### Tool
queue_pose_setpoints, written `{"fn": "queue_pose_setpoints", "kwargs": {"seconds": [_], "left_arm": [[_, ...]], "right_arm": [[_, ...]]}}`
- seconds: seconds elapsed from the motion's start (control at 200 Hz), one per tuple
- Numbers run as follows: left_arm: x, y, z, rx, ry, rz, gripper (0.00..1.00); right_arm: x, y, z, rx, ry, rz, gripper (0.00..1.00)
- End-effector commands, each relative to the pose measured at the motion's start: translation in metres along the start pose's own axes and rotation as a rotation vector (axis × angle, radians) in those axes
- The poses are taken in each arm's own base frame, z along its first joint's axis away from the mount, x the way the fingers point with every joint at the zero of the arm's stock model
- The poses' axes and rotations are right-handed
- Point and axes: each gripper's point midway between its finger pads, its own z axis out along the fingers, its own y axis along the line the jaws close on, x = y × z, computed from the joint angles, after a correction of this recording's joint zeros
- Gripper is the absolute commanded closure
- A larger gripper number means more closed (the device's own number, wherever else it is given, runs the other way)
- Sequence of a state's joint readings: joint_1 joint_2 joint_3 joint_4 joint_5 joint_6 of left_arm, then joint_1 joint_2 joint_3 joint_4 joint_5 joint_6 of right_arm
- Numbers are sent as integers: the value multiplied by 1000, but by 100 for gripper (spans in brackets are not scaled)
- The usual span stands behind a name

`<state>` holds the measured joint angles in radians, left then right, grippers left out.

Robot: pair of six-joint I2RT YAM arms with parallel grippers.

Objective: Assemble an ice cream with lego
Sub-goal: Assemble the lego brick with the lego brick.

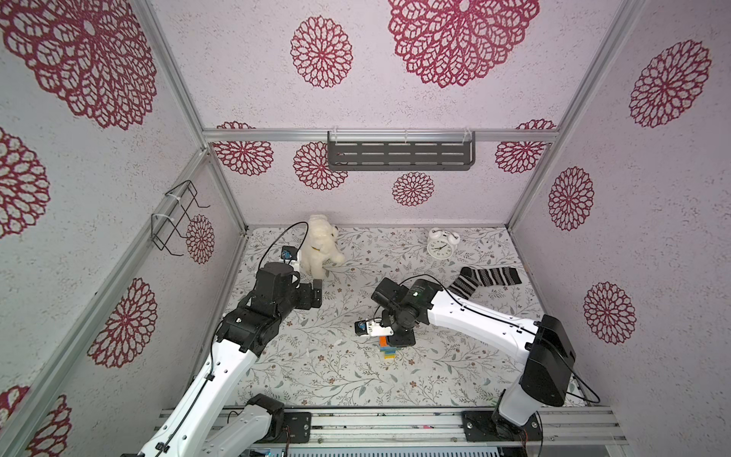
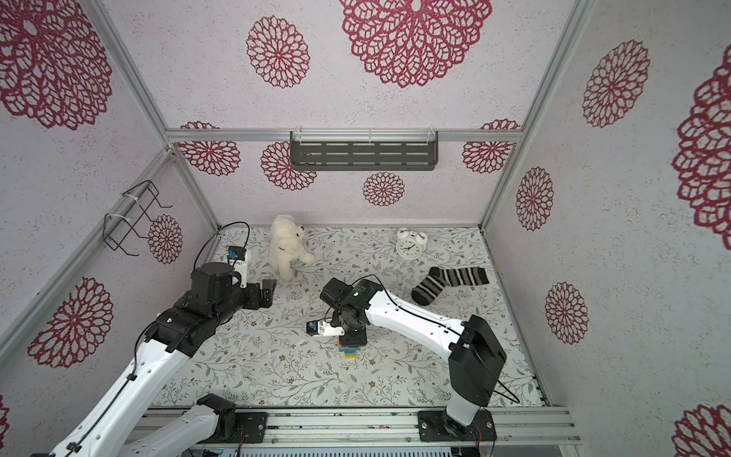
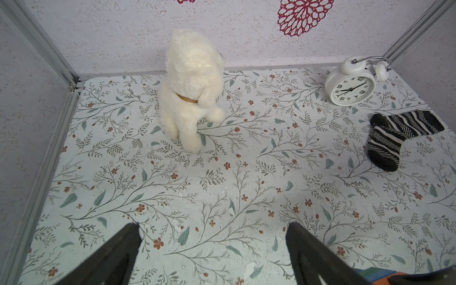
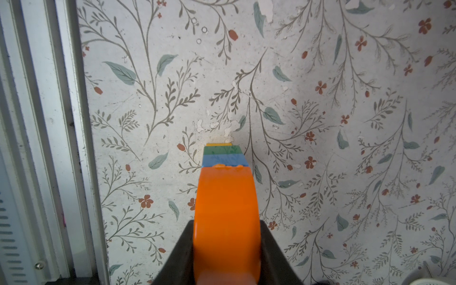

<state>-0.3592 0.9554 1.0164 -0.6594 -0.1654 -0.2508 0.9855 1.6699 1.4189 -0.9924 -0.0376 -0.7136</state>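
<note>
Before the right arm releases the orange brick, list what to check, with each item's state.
1. Grip: right end effector shut on orange dome: ok.
2. Seating: orange dome fully down on light-blue brick: cannot tell.
3. Stance: ice cream stack upright on table: ok.
4. Other arm: left end effector open, empty, apart from stack: ok.
5. Clutter: plush dog, sock far from stack: ok.

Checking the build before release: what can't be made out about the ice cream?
Right wrist view: the orange dome, shut in the right gripper, hides the lower bricks of the ice cream; only blue, green, yellow slivers show.
Both top views: that gripper mostly covers the dome; brick seams too small.
Left wrist view: ice cream cut off by the frame corner.
</note>
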Motion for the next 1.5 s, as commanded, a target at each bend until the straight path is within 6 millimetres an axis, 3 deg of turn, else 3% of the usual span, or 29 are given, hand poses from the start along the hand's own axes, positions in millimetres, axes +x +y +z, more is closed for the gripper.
{"fn": "queue_pose_setpoints", "kwargs": {"seconds": [0.0, 0.996, 1.491], "left_arm": [[-4, 2, -1, 0, -9, 3, 3], [-3, 2, -2, 1, -10, 5, 3], [-3, 2, -2, 3, -10, 5, 3]], "right_arm": [[26, 21, 24, -98, 127, 16, 81], [46, 41, 57, -174, 227, 40, 82], [47, 44, 62, -183, 242, 37, 82]]}}
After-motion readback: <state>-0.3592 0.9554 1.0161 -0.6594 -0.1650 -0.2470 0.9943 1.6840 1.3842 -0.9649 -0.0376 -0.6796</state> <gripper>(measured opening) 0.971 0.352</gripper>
